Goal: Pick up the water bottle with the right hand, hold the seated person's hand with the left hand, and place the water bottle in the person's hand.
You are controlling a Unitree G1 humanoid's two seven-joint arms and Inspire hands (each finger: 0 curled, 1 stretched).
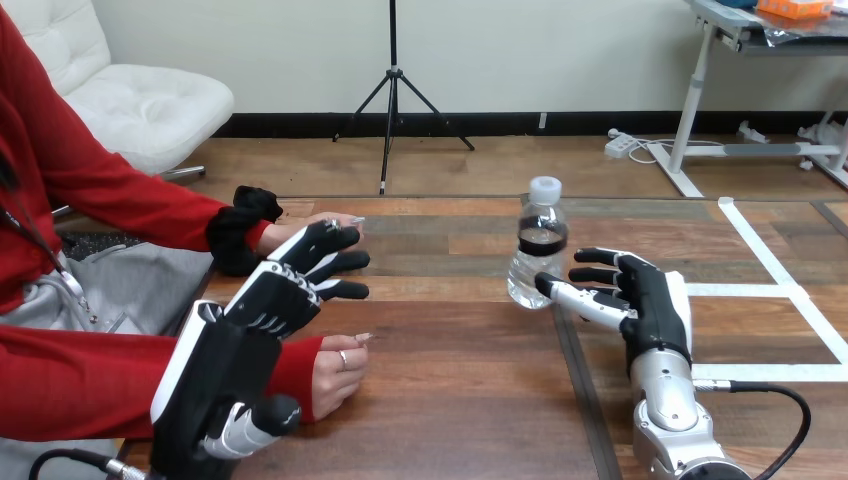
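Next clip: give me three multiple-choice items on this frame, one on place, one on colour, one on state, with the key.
1. Where is the bottle?
A. standing on the table by the right hand
B. lifted off the table
C. at the table's left edge

2. What colour is its cap?
A. red
B. white
C. blue

3. How is the right hand?
A. curled round the bottle
B. half open beside the bottle
C. a closed fist

Key: 1 A, it stands on the wood next to that hand. 2 B, the cap is white. 3 B, its fingers are half bent, with the thumb reaching to the bottle's base.
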